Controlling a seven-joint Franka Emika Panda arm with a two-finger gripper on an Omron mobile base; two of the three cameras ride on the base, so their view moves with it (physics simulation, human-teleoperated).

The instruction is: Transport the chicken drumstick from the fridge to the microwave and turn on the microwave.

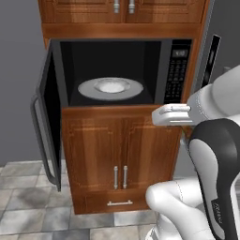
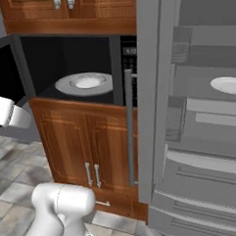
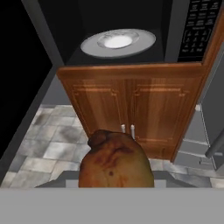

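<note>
We have the chicken drumstick [image 3: 116, 159] clamped in our pincer [image 3: 116, 183], jaws drawn in narrow on it, its thick browned end bulging just ahead of the tips. The hold looks meant for carrying: the meat sits forward of the pincer so it can go in first.

Ahead of and above the pincer stands the microwave [image 1: 161, 70], its door [image 1: 47, 112] swung fully open to the pincer's left (so the cavity is free to enter). The round white plate [image 3: 118, 43] lies empty, up and beyond the drumstick, well apart from it. The button panel [image 3: 199, 26] is up to the pincer's right.

The wooden cabinet doors [image 3: 131, 113] lie directly ahead of the pincer, below the cavity, so we judge it must rise before reaching in. The fridge [image 2: 199, 125] stands open to the right.
</note>
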